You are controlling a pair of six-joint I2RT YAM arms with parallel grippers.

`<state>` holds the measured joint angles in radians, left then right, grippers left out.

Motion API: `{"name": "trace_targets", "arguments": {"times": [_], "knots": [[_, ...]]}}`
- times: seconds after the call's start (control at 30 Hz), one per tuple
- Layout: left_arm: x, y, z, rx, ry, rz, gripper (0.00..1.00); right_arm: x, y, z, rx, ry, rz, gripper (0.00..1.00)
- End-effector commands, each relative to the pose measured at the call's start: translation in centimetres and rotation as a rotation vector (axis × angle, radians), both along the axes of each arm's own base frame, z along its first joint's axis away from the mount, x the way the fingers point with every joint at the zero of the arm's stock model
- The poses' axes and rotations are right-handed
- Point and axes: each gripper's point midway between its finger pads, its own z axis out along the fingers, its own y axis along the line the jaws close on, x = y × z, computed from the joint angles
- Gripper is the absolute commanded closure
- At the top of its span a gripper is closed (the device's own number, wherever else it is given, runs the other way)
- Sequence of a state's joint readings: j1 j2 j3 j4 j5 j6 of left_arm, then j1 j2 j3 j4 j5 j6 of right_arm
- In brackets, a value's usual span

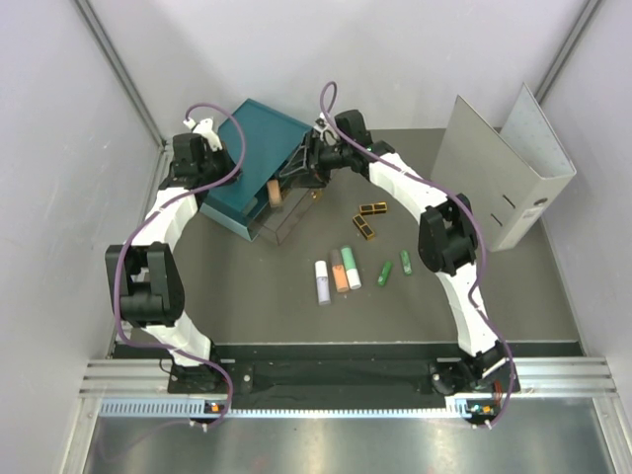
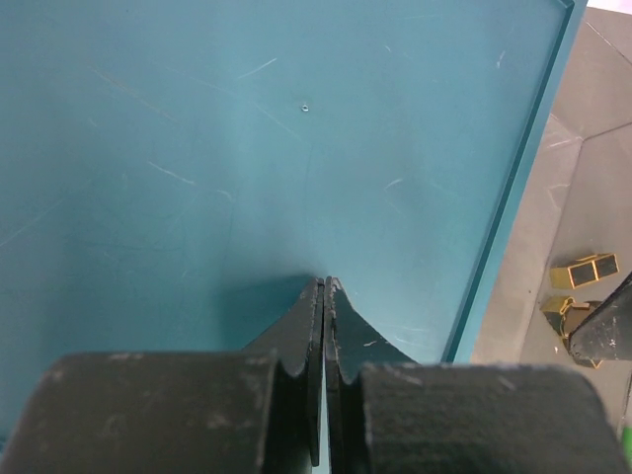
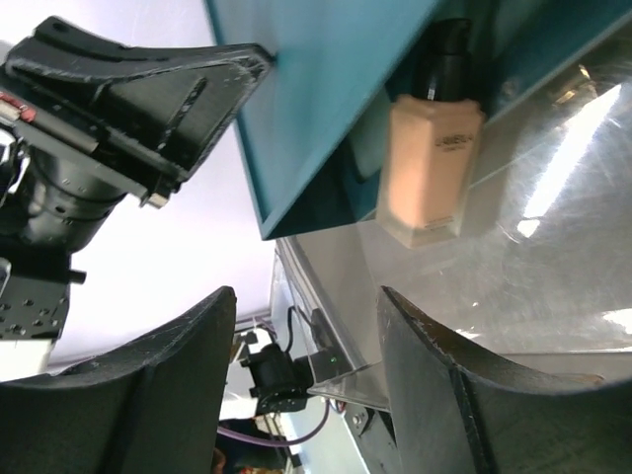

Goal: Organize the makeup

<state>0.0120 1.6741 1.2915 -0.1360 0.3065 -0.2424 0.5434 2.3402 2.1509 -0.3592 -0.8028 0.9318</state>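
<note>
The makeup lies on the table: a white tube, a peach-orange tube, a pale green tube, two bright green tubes and two black-and-gold cases. A peach bottle stands in the pulled-out clear drawer. My left gripper is shut and empty, its tips on the teal box top. My right gripper is open, with nothing between its fingers.
The teal drawer box stands at the back left. A large grey binder stands open at the back right. White walls close in the left, back and right sides.
</note>
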Motion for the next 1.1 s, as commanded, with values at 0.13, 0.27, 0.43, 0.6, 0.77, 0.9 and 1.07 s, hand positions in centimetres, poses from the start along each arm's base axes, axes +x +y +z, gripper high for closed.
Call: {"name": "trace_targets", "arguments": {"times": [0.13, 0.27, 0.43, 0.6, 0.77, 0.9, 1.07], "knots": [[-3.9, -0.5, -7.0, -0.006, 0.291, -0.006, 1.0, -1.1, -1.7, 9.8, 0.07, -0.235, 0.019, 0.4], [-3.7, -0.4, -6.6, 0.002, 0.285, -0.011, 1.0, -3.1, -5.3, 10.9, -0.047, -0.272, 0.021, 0.41], [-3.3, -0.4, -6.4, 0.009, 0.284, -0.021, 1.0, -7.3, -11.3, 4.9, -0.397, -0.22, 0.124, 0.42], [-3.3, -0.6, -7.0, 0.006, 0.3, -0.032, 1.0, -9.9, -17.1, -2.3, -0.705, -0.149, 0.216, 0.45], [-3.7, -0.7, -7.3, 0.0, 0.315, -0.035, 1.0, -12.5, -20.2, -7.6, -0.86, -0.036, 0.269, 0.43], [-3.9, -0.7, -7.3, -0.01, 0.307, -0.029, 1.0, -14.0, -20.6, -10.3, -0.872, 0.036, 0.317, 0.38], [-4.3, -0.7, -7.5, -0.003, 0.32, -0.035, 1.0, -14.2, -20.6, -12.4, -0.894, 0.063, 0.348, 0.41]]}}
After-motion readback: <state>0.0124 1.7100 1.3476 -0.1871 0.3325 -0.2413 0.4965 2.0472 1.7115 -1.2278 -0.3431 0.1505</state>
